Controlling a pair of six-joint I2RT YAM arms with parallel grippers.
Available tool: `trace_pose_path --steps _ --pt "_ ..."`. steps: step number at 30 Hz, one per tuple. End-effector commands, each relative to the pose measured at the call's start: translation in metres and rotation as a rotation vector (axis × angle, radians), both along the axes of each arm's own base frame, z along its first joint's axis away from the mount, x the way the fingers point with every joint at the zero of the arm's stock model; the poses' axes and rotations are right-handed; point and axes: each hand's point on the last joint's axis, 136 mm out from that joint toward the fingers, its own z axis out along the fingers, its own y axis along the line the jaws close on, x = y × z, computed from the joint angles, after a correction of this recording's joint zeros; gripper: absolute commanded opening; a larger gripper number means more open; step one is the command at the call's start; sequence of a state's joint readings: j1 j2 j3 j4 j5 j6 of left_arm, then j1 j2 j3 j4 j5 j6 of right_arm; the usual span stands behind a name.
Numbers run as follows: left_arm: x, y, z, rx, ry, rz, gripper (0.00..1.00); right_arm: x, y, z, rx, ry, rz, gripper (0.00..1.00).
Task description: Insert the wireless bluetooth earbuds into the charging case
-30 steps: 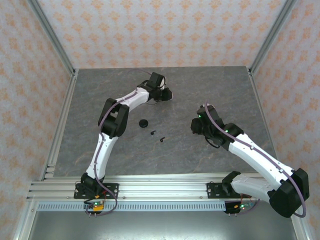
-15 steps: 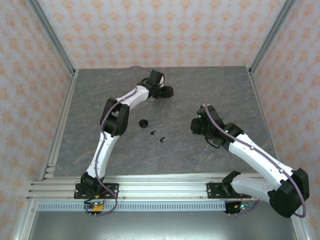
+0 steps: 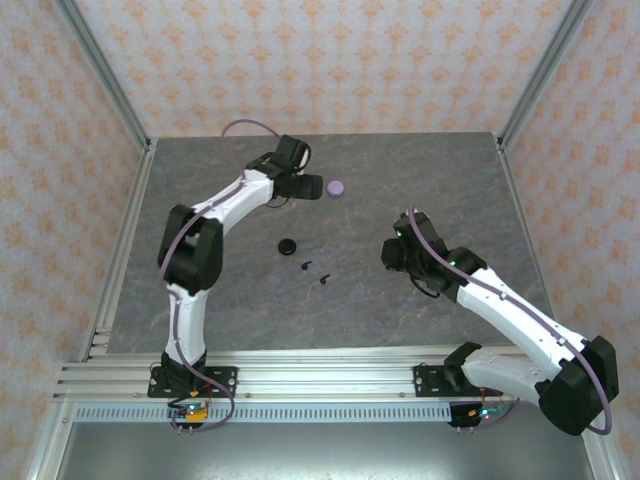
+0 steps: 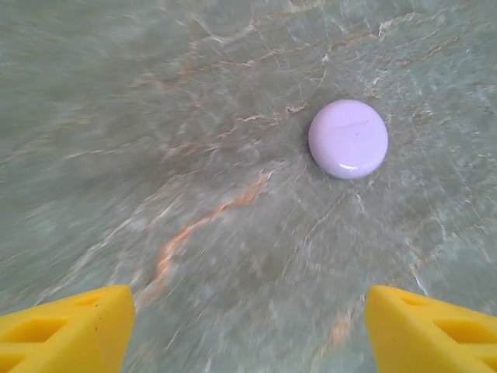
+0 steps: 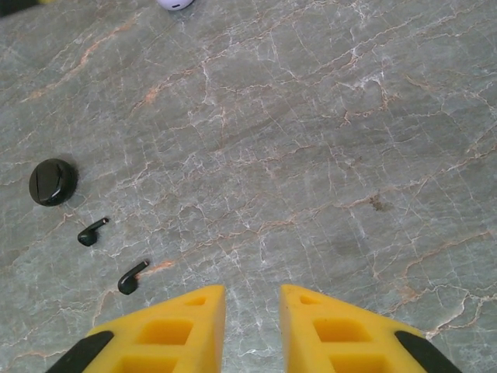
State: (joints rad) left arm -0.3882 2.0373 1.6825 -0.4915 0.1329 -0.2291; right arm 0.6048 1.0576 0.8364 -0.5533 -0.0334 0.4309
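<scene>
Lavender case [image 4: 348, 138] lies closed at far middle, apart from left gripper [image 4: 248, 330], whose jaws are wide and empty; that half looks done. Two black earbuds [image 5: 93, 231] lie loose on table [image 5: 349, 116], just near-right of closed black case [image 5: 53, 182]. Right gripper [image 5: 252, 330] is narrow and empty. Black pair remains.

Worktop [image 5: 326, 116]: stone-look slab, grey-green marbling, white and rust veins, smooth, low sheen.
Lavender charging case [image 4: 348, 138]: smooth plastic, glossy, soft highlights on lid.
Black charging case [image 5: 53, 182]: plastic, satin.
Black earbud [image 5: 92, 231], second black earbud [image 5: 132, 277]: dark plastic, faint shine.
Left gripper [image 4: 248, 330], right gripper [image 5: 252, 322]: matt yellow plastic, pocketed faces.
Right arm shell [image 3: 510, 310]: smooth white plastic.
Front rails [image 3: 320, 378]: ribbed bare metal.
</scene>
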Motion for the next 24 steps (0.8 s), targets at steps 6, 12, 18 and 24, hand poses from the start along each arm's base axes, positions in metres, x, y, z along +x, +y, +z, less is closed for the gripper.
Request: trace_pose_path --steps 6,12,18,24 --pt "-0.082 0.052 0.008 0.160 0.029 0.066 0.84 -0.001 -0.005 -0.010 -0.028 0.023 -0.012 0.27" --pt "-0.120 0.042 -0.019 0.212 0.099 0.020 0.87 -0.001 -0.004 -0.008 -0.025 0.022 -0.010 0.28" --pt "-0.127 0.031 -0.046 0.260 0.160 -0.010 0.89 -0.002 -0.004 -0.007 -0.023 0.025 -0.006 0.28" --pt "-0.127 0.029 -0.068 0.278 0.221 -0.010 0.89 -0.003 -0.006 -0.006 -0.027 0.023 -0.009 0.29"
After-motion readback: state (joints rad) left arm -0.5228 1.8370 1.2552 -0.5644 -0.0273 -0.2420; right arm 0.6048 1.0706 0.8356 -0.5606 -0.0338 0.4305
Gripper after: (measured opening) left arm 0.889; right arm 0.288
